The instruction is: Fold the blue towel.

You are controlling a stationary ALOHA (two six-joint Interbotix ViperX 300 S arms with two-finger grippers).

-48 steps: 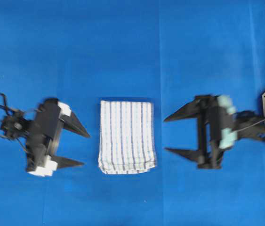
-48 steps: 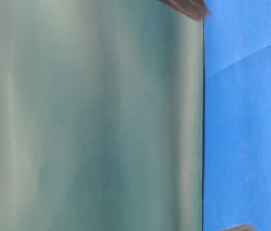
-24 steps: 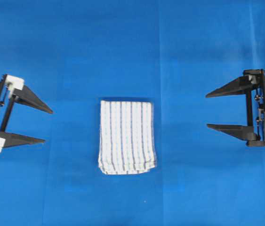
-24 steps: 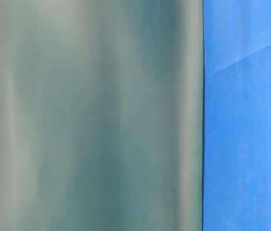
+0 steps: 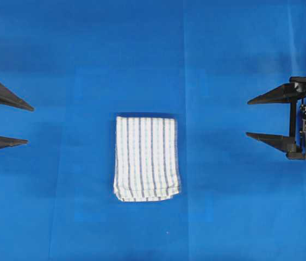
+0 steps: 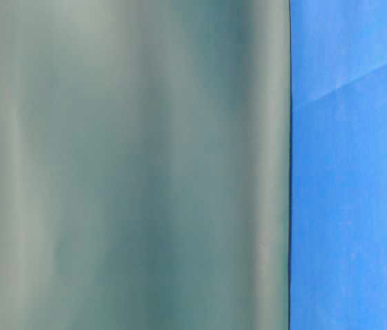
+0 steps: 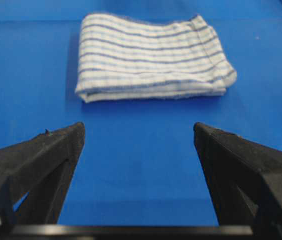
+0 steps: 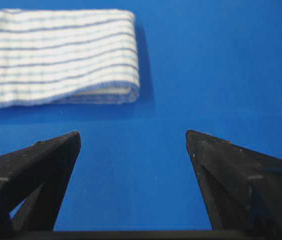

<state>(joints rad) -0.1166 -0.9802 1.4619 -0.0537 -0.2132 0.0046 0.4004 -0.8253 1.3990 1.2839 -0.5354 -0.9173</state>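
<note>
Blue towel: folded into a compact rectangle of several layers, lying flat near the middle of the tabletop, a little toward its near edge in the overhead view; stripes run along its long sides.
Towel edges: the far short end is straight and neat; the near short end is rounded and slightly uneven, with layers showing.
Table covering: plain solid blue, with faint crease lines crossing it.
Left gripper: at the left edge of the tabletop, jaws spread wide, nothing between them, tips pointing at the towel, well apart from it.
Right gripper: toward the right edge, jaws likewise wide and empty, tips facing the towel, well apart from it.
Table-level view: mostly a blurred grey-green surface; the towel shows only as a white strip at the right edge.
</note>
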